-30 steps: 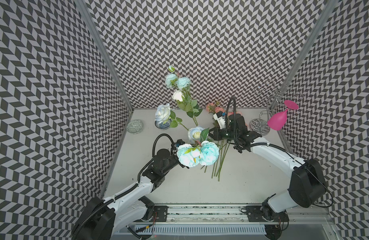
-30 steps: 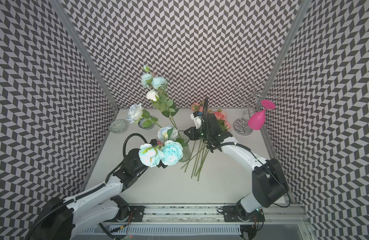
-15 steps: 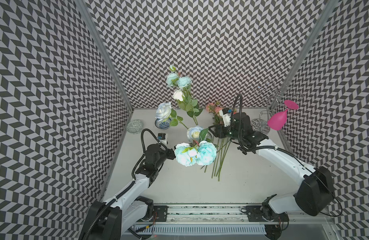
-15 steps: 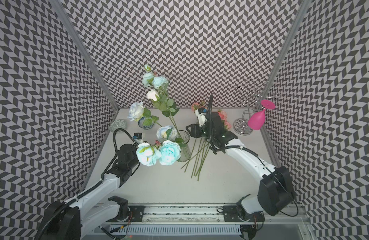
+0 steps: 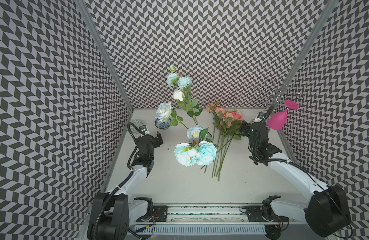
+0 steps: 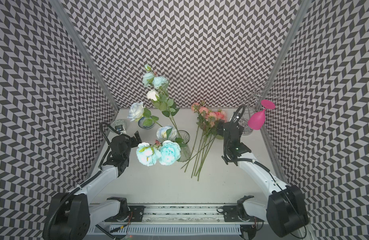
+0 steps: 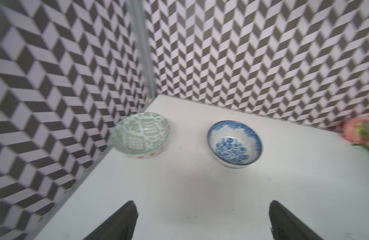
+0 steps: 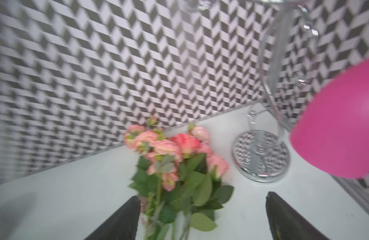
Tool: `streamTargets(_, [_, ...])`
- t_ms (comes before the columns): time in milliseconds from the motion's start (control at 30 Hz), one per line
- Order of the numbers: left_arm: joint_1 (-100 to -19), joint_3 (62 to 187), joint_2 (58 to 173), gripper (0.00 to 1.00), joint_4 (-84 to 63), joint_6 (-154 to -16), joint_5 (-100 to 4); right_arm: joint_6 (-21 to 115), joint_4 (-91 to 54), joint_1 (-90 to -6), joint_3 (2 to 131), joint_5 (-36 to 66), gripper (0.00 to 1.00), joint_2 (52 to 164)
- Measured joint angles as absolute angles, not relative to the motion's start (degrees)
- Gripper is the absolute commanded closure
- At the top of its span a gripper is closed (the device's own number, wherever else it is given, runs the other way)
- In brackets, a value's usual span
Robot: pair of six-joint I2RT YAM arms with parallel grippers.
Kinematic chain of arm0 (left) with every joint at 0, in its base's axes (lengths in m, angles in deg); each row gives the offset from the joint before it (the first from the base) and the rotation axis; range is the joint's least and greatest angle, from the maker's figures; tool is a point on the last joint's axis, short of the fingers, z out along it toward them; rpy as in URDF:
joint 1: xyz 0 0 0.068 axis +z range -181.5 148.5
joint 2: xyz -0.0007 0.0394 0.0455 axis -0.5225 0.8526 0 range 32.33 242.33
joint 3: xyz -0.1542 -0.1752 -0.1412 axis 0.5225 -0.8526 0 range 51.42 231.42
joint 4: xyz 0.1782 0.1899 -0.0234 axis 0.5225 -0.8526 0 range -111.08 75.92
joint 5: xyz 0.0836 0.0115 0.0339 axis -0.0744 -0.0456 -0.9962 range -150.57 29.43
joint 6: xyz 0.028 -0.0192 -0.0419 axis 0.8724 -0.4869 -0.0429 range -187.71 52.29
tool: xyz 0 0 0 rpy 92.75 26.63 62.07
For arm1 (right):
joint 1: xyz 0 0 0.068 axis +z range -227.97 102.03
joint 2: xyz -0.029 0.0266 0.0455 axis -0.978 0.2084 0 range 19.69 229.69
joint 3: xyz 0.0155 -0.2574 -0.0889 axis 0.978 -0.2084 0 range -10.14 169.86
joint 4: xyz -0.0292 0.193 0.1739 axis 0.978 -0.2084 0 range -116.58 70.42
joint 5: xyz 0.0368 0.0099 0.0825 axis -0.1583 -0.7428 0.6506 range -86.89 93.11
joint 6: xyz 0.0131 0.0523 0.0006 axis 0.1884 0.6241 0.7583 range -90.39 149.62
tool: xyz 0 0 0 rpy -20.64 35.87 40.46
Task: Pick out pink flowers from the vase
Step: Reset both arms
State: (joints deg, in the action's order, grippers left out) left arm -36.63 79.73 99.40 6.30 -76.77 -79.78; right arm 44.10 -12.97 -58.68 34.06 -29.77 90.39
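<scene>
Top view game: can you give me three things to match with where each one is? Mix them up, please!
Things:
1. pink flowers
2. blue flowers
3. magenta wine glass

Places:
A. hanging upside down on the wire rack
B. standing in the vase
C. lying on the table

Pairs: 1-C, 2-B, 3-A

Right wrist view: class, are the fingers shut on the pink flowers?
No, the fingers stand wide apart, and the pink flowers lie ungripped on the table.

White table [image 5: 179,187], pink flowers [image 5: 227,117] lying flat, vase [image 6: 184,145] upright, green bowl [image 7: 141,135], blue bowl [image 7: 234,143], chrome rack [image 8: 260,155]
</scene>
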Motion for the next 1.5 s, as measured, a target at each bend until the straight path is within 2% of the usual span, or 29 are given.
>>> streamTargets(67, [-36.6, 78.4, 101.3, 0.0, 7.0, -76.7, -83.0, 42.4, -8.7, -58.7, 29.7, -32.6, 0.06, 91.6])
streamTargets(100, [-36.6, 77.8, 102.4, 0.01, 7.4, -76.5, -84.1, 41.8, -6.3, -58.7, 27.5, -33.7, 0.0, 92.4])
streamTargets(300, [-36.4, 76.5, 110.4, 0.01, 12.2, -75.8, -89.7, 38.1, 6.9, -58.7, 19.7, -37.3, 0.0, 99.6])
streamTargets(533, [-34.0, 76.2, 116.4, 0.01, 24.2, -73.8, -88.8, 28.5, 30.0, -59.1, 11.3, -36.4, 0.01, 106.7])
streamTargets(667, [-32.0, 76.3, 117.4, 0.01, 28.0, -73.5, -85.9, 26.1, 41.2, -62.2, 5.8, -33.0, 0.0, 107.3])
streamTargets(767, [-31.4, 75.7, 117.2, 0.01, 30.5, -73.1, -82.7, 26.5, 43.2, -66.2, 5.3, -27.9, 0.01, 106.9])
streamTargets(900, [-30.2, 71.8, 116.3, 0.01, 37.0, -72.4, -73.1, 28.7, 45.1, -73.3, 5.8, -16.3, 0.01, 107.2])
streamTargets(1067, [-30.6, 68.5, 120.3, 0.01, 47.5, -70.1, -65.0, 29.8, 46.6, -75.6, 5.3, -9.6, 0.0, 107.4])
streamTargets(1500, [-33.8, 66.0, 122.0, 0.01, 56.5, -67.3, -64.7, 30.0, 47.8, -75.5, 5.0, -5.0, 0.0, 107.4])
